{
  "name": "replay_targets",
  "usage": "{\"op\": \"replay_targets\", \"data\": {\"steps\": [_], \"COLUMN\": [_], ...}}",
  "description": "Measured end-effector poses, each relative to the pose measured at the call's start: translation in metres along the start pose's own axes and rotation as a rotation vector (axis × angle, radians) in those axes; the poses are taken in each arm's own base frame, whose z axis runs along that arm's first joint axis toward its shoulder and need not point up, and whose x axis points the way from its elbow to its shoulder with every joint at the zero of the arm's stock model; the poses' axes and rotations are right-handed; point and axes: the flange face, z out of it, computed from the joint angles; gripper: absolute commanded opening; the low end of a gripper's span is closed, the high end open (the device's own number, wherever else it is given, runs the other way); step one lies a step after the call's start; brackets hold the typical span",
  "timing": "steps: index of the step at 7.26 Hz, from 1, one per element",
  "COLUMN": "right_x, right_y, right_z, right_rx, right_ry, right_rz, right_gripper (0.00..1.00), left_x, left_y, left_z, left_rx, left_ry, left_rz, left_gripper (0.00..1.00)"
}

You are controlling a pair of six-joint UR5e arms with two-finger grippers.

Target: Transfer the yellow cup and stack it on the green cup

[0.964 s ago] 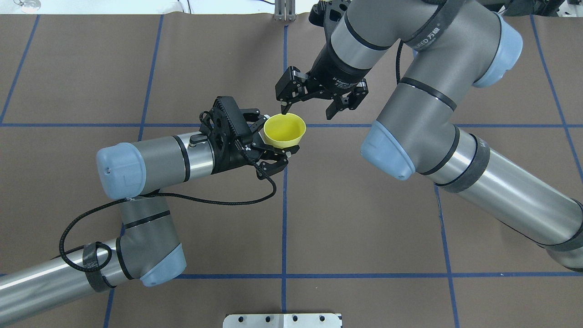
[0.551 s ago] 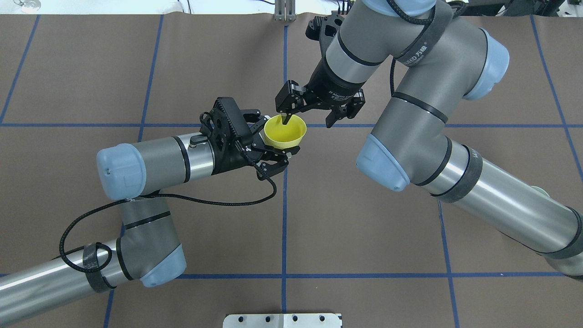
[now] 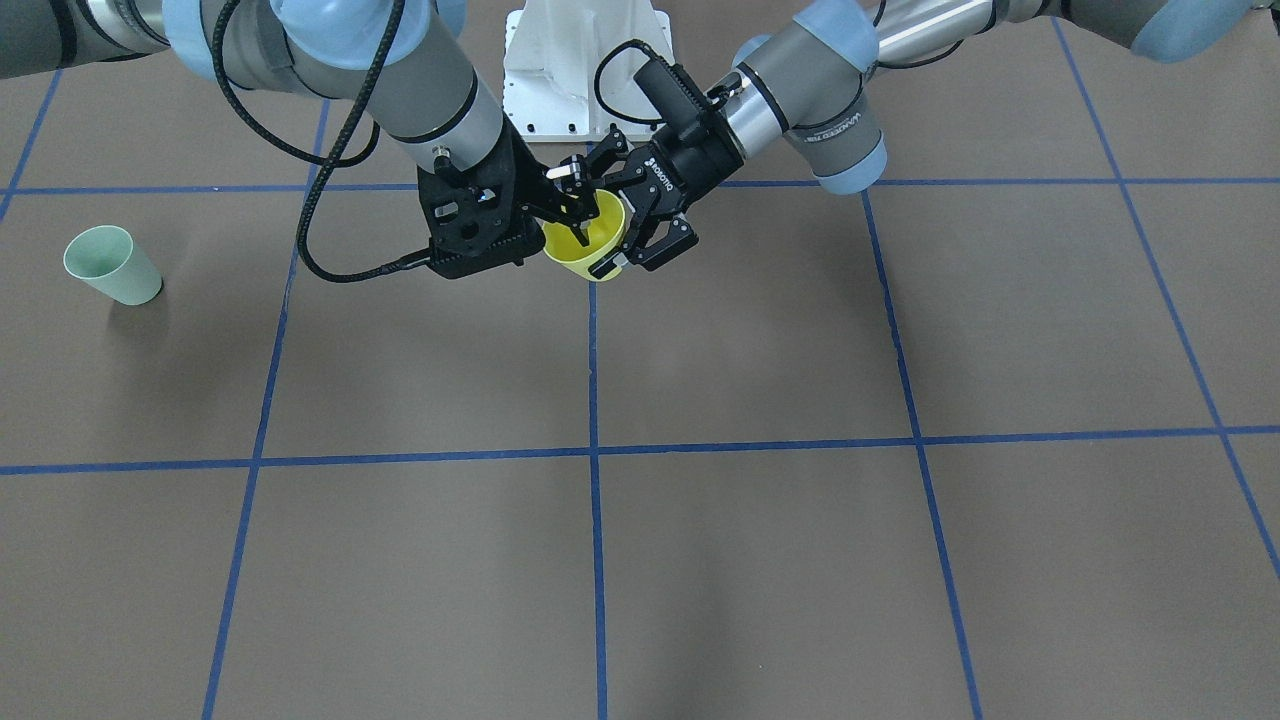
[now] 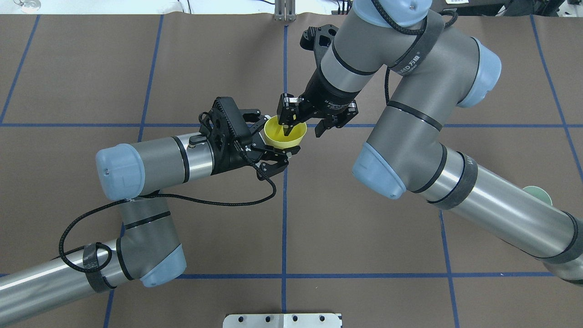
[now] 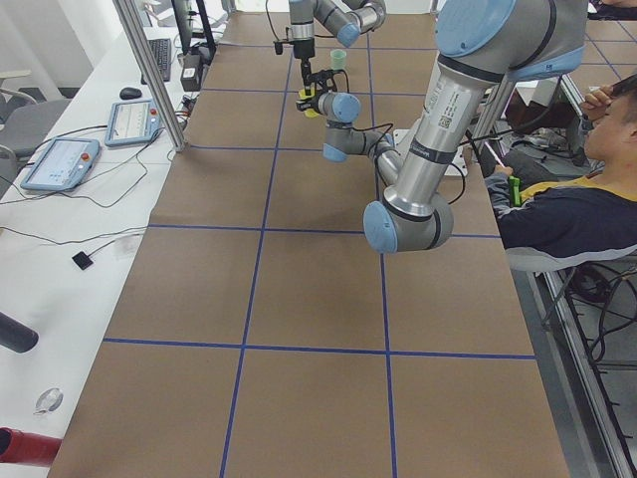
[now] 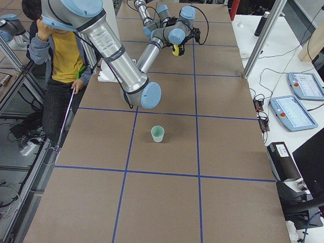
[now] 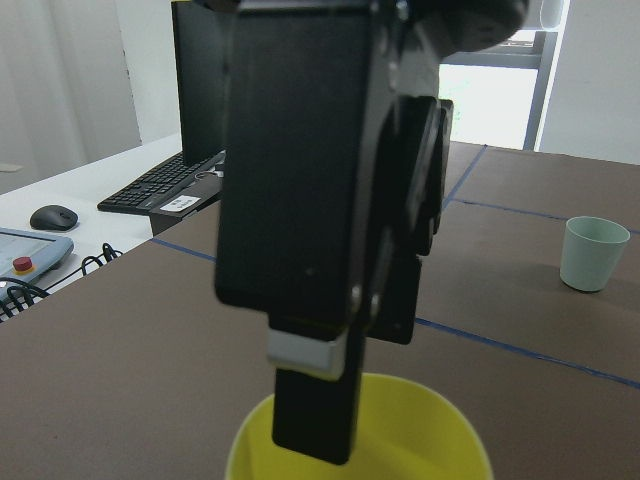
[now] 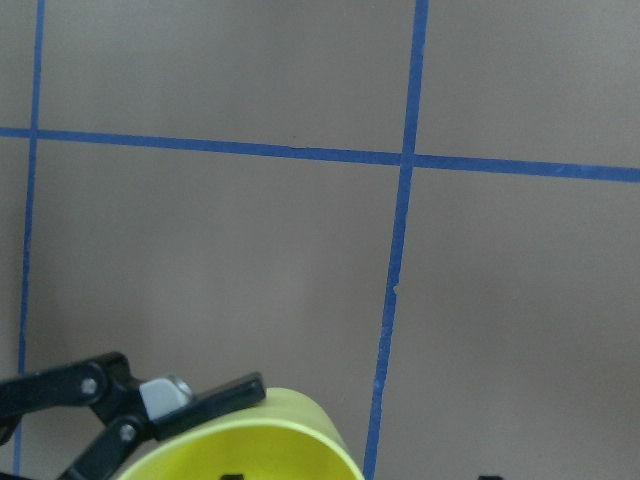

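My left gripper (image 4: 274, 139) is shut on the yellow cup (image 4: 284, 132), holding it from the side above the table's middle, mouth up. The yellow cup also shows in the front view (image 3: 583, 247) and the left wrist view (image 7: 400, 440). My right gripper (image 4: 301, 132) is open and points down. One finger is inside the cup and the other is outside its right wall. The green cup (image 3: 110, 265) stands upright far off on the robot's right side. In the overhead view the green cup (image 4: 542, 193) is mostly hidden behind my right forearm. It shows fully in the right side view (image 6: 158, 133).
A brown mat with blue tape lines covers the table. The robot's metal base plate (image 4: 282, 320) sits at the near edge. A seated operator (image 5: 567, 199) is beside the table. A bench with tablets (image 5: 60, 164) and a keyboard runs along the far side.
My right gripper has come down and toward the cup, so one finger now reaches deeper inside it. The left gripper and the yellow cup have stayed still.
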Motion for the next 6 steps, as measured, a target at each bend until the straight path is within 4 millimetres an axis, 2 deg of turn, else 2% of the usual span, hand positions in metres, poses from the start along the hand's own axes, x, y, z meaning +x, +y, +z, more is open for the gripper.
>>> {"op": "replay_targets", "data": {"steps": [4, 6], "right_x": [0.0074, 0.0041], "right_y": [0.007, 0.0088], "right_z": [0.0033, 0.0015], "right_rx": [-0.037, -0.044], "right_ry": [-0.015, -0.026], "right_rz": [-0.061, -0.077], "right_gripper": [0.58, 0.49], "left_x": [0.0006, 0.0001], "left_y": [-0.0014, 0.0], "left_z": [-0.0022, -0.0017], "left_rx": [0.024, 0.022], "left_ry": [0.008, 0.008], "left_rz": [0.002, 0.003], "left_gripper": [0.26, 0.28]}}
